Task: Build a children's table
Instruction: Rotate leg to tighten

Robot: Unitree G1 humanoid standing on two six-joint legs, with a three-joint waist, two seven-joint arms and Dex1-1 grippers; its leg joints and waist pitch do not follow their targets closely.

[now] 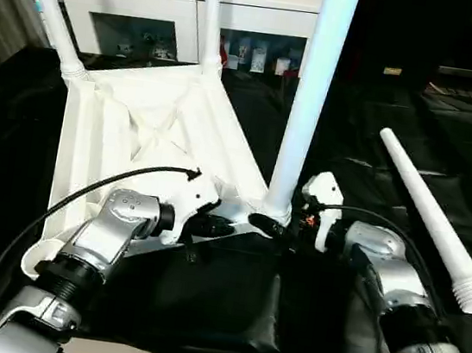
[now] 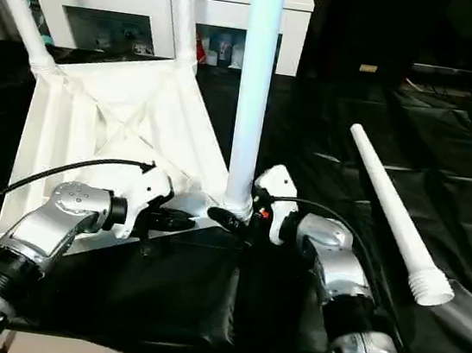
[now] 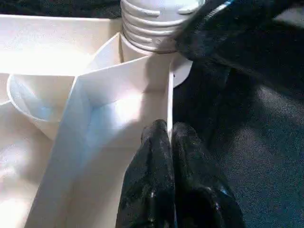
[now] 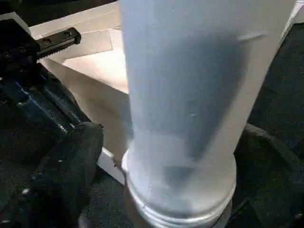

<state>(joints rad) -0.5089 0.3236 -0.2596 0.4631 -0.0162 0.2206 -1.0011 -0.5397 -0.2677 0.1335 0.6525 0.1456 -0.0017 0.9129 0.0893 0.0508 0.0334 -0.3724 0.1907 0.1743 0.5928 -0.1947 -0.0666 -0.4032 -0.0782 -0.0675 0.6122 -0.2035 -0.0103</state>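
Black cloth covers the work table; left end effector pinches tabletop rim, right spread.

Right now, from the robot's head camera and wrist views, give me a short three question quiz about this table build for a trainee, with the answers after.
1. How many legs stand in the upturned table top?
2. True or false: the left gripper is shut on the table top's edge wall.
3. The loose leg lies on: A) the black cloth, B) the white cabinet, C) the table top.

Key
1. Three, with the nearest leg in the corner by both grippers.
2. True; its fingers pinch the thin wall.
3. A, at the robot's right; the right gripper is open around the nearest leg's base.
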